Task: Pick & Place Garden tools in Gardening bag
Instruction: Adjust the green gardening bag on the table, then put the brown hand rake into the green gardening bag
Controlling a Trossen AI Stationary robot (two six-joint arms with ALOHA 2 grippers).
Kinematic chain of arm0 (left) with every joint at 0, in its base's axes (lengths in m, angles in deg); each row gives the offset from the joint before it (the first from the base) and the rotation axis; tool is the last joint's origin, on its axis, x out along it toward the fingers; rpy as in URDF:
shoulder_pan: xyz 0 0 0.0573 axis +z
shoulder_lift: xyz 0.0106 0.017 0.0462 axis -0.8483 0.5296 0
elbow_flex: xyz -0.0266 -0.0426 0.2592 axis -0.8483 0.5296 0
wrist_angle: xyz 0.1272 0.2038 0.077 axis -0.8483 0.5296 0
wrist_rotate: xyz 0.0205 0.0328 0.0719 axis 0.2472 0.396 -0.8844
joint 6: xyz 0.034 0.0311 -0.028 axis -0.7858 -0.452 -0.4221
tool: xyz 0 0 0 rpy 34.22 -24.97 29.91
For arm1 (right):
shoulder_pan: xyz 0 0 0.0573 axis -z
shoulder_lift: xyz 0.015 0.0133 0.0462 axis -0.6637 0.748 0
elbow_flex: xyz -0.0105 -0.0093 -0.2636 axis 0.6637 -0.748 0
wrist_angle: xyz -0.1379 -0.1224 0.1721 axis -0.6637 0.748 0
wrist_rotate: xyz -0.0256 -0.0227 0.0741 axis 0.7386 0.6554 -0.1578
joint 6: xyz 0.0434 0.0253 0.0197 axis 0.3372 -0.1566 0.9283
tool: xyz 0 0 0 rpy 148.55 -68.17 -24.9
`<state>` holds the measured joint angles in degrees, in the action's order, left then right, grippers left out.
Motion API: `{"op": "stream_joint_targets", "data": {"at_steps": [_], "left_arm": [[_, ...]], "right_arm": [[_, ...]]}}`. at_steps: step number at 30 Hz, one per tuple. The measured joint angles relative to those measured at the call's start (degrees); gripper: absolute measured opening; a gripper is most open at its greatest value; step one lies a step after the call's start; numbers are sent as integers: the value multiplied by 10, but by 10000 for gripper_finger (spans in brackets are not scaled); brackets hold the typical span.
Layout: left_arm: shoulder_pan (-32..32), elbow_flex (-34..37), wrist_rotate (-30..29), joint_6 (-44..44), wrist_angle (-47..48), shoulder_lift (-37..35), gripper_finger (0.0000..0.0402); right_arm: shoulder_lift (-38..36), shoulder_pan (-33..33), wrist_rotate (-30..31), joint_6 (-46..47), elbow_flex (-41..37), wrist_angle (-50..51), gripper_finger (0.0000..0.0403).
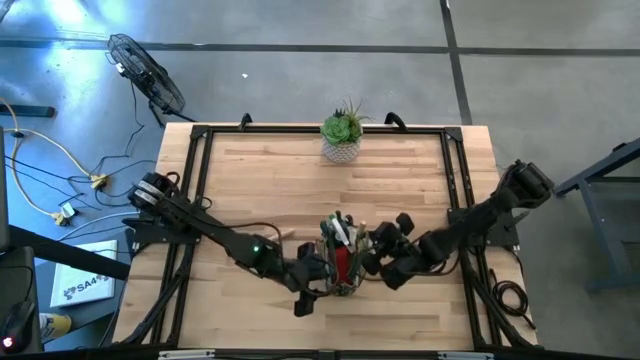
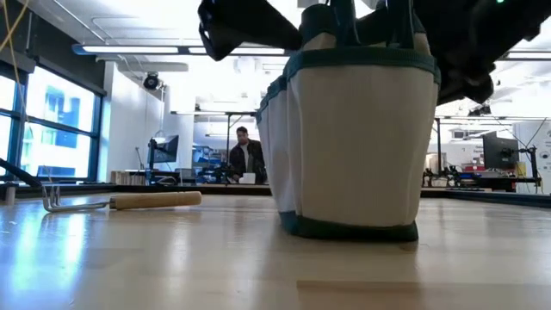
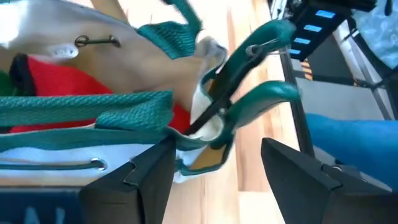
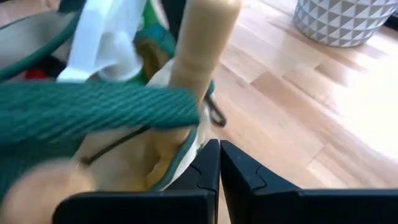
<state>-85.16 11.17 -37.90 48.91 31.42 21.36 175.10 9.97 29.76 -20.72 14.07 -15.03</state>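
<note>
Bench (image 1: 400,190) first: gardening bag (image 1: 340,262) stands near front edge w/ red cloth item and shears (image 3: 249,93) inside. Rake (image 2: 120,201) lies outside. Left pincer (image 3: 214,180), fingers apart, crowds the rim; right pincer (image 4: 219,171), fingers together. You could tip the bag if either snags a strap.

Little can be read anywhere. In the high view a white sheet (image 1: 85,277) lying on the floor left of the table carries dark print that may begin "SAA", though the letters are too small to be sure. A small white tag (image 3: 62,51) sewn inside the gardening bag (image 3: 124,118) shows grey marks that cannot be made out.
</note>
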Motion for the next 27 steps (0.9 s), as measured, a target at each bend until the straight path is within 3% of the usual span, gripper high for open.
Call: {"op": "stream_joint_targets", "data": {"at_steps": [9, 17, 21, 27], "left_arm": [[1, 0, -20, -17, 31, -3, 230], [1, 0, -20, -47, 51, -13, 230], [1, 0, -32, -47, 96, -31, 230], [1, -1, -49, -47, 194, -66, 230]], "right_arm": [[-24, -11, -20, 3, 0, 8, 3], [-61, -58, -19, 52, 0, 86, 3], [-82, -88, -5, 74, 0, 120, 3], [-116, -157, 36, 57, 0, 89, 3]]}}
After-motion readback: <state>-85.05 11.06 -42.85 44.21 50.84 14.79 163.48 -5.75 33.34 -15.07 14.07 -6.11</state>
